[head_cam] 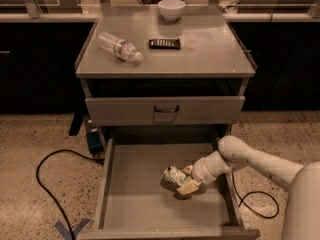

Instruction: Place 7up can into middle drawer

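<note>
Speckled terrazzo flooring (40,134) surrounded a grey metal cabinet (200,54), on whose top lay a clear plastic water bottle (119,47) on its side, a flat black rectangular snack bar and a white bowl (171,9) at 12 o'clock. Below the top sat a closed grey drawer front with a dark loop handle (165,110).

A white, rounded robot arm (250,159) came in from 4 o'clock, crossed over the right wall of the pulled-out wide grey metal middle drawer (135,184) and bent at its wrist toward 9 o'clock. Its two-finger gripper (184,183) hung low inside that drawer, tan fingers (190,187) clamped on the small silvery-green 7up can (171,176). The can was tilted on its side, at or just above the drawer floor, right of the floor's centre; whether it touched the floor could not be told.

From the can toward 9 o'clock the drawer floor was bare to the left wall, with more bare floor toward 6 o'clock. The right wall stood near the wrist at 3 o'clock.

A black cable (47,184) looped on the flooring at 8 o'clock.
</note>
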Robot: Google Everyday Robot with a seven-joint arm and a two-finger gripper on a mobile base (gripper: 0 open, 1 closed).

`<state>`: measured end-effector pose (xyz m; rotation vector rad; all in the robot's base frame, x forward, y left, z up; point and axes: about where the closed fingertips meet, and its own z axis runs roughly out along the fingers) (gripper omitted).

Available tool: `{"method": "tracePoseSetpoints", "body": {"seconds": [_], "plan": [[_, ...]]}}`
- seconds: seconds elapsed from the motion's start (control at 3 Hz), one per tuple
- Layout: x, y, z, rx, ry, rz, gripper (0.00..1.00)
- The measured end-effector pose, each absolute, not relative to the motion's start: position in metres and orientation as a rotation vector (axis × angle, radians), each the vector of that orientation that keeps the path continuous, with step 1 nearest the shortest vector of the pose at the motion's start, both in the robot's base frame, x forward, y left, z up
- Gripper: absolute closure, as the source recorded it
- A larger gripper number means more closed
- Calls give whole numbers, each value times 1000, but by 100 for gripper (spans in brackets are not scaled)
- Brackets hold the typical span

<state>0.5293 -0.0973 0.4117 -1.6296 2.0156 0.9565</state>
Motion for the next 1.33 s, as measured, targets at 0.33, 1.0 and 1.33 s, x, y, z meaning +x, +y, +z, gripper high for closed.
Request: {"method": "tracePoseSetpoints", "body": {"seconds": [0.33,1.0,1.33], "plan": [[540,-88,392,-1560,2045,928,100],[539,-73,368,-1537,2117,879,100],[532,-68,354,-1581,2147,883,100]]}}
